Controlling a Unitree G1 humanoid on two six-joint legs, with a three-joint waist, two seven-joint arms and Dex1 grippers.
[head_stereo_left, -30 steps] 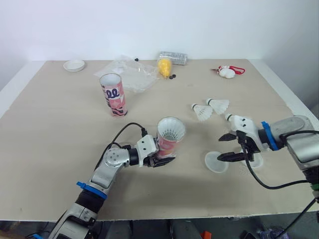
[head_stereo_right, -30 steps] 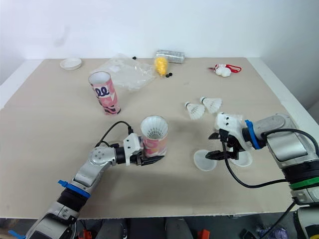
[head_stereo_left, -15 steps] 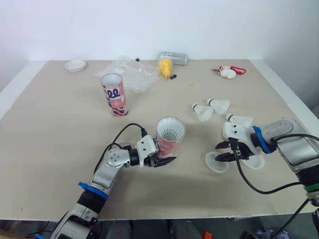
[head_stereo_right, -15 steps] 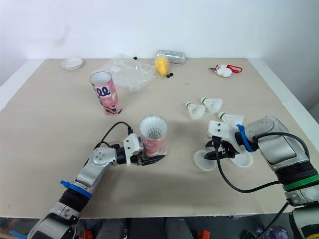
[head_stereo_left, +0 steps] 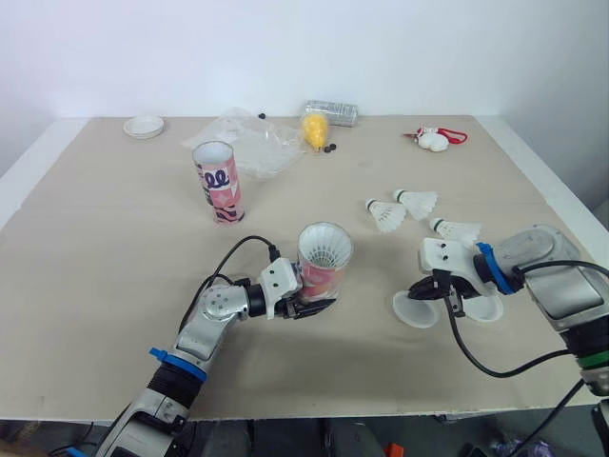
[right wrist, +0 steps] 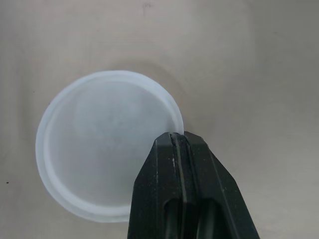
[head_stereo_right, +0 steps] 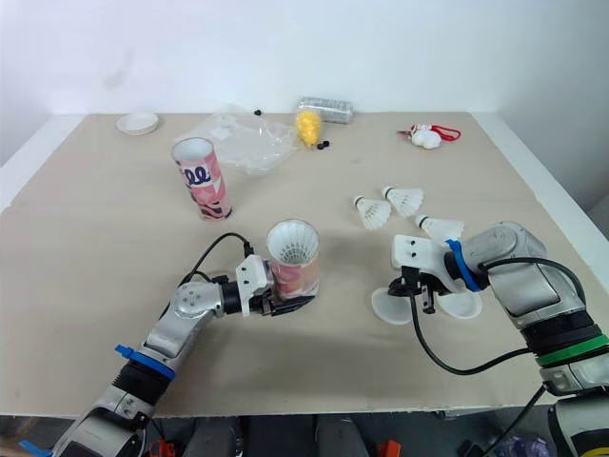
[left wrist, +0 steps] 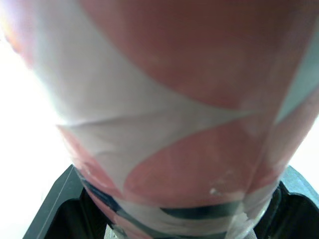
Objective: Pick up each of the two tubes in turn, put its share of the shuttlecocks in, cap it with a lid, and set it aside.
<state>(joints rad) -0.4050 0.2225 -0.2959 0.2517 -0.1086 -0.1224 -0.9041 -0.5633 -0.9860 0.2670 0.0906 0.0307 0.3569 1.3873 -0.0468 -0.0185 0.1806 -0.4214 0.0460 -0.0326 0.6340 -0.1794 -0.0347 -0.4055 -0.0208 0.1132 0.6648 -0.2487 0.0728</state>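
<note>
Since a second ago the right gripper (right wrist: 175, 137) has shut, jaws pinching the rim of the lid (right wrist: 99, 144) on the table. Leftward, the tube (head_stereo_left: 320, 276) stands upright, clamped in the left gripper (head_stereo_left: 309, 307).

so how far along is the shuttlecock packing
Done: shuttlecocks sit in the tube the left gripper holds. In hand: the right gripper pinches the rim of a lid on the table, not yet capped. Left: three loose shuttlecocks, the second tube, the other lid.

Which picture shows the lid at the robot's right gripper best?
The right wrist view: the lid is close, its round rim plain, the right gripper shut at its edge. Both eye views show it small.
</note>
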